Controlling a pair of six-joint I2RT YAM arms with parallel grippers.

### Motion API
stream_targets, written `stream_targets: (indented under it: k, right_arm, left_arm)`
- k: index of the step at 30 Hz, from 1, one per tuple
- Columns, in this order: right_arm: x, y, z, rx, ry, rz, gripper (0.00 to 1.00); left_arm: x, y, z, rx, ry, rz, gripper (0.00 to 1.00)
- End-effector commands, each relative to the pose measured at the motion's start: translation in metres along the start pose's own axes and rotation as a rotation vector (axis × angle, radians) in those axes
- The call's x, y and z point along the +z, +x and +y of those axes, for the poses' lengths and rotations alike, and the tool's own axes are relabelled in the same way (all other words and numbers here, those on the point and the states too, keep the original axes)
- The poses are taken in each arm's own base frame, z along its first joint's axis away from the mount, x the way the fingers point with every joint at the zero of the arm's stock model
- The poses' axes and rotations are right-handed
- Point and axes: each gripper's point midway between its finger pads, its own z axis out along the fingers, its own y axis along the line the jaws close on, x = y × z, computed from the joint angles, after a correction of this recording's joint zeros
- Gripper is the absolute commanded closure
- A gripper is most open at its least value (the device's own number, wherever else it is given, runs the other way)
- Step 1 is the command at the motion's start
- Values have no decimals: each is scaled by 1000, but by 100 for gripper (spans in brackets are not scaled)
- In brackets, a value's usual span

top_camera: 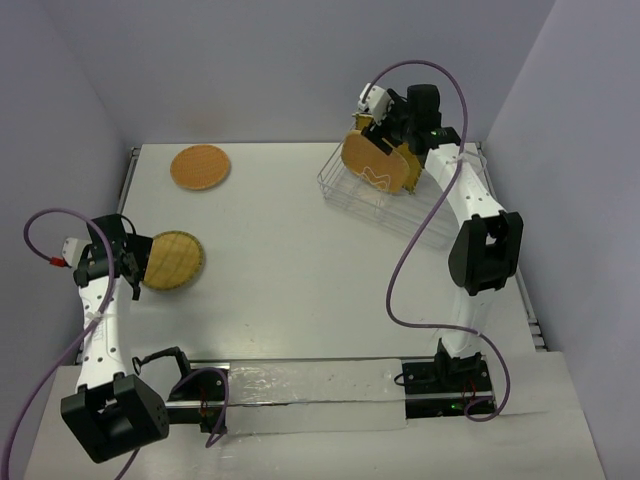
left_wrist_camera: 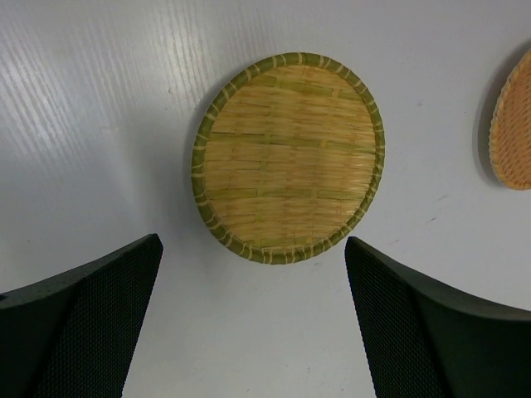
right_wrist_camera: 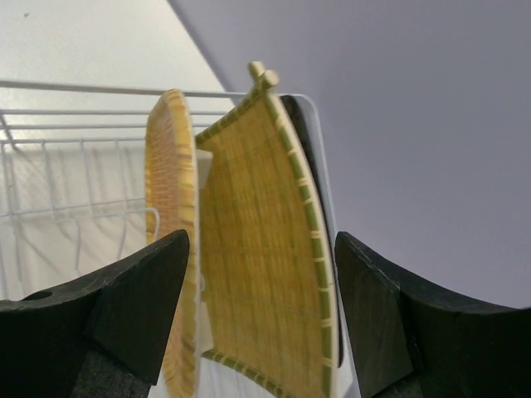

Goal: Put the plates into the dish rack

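Left gripper point(left_wrist_camera: 250, 249) is spread wide, and the yellow round plate point(left_wrist_camera: 289, 157) lies flat just past its fingers at 12 o'clock. The orange round plate point(top_camera: 200, 167) lies at the table's point(top_camera: 290, 270) 11 o'clock. Right gripper point(right_wrist_camera: 261, 240) is spread around the yellow square plate point(right_wrist_camera: 249, 182), which stands in the rack point(top_camera: 345, 195) at 1 o'clock between an orange plate point(right_wrist_camera: 170, 207) and a black plate point(right_wrist_camera: 309, 166).

Yellow round plate point(top_camera: 173, 260), orange round plate point(top_camera: 200, 167) flat; three plates point(right_wrist_camera: 257, 249) upright in rack point(top_camera: 345, 195)
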Motion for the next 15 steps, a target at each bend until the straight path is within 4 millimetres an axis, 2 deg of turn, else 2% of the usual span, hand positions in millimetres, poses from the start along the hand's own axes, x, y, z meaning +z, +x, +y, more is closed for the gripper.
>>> stream_targets:
  k: [1,5,8,11,15]
  right_arm:
    - [-14,-12,-40,-53,149,-37,22]
    - [-5,-4,-53,-37,188,-31,21]
    - [-1,-3,-52,-37,183,-35,22]
    - [-6,-13,-57,-18,196,-56,22]
    - [-23,-36,-67,-3,218,-109,21]
  left_arm:
    - [-8,-1,2,-23,17,3,1]
    - [-8,2,5,-12,-3,18,1]
    - [-7,3,8,-9,-16,27,1]
    - [-8,6,11,-15,-20,33,1]
    - [-10,8,14,-18,-11,33,1]
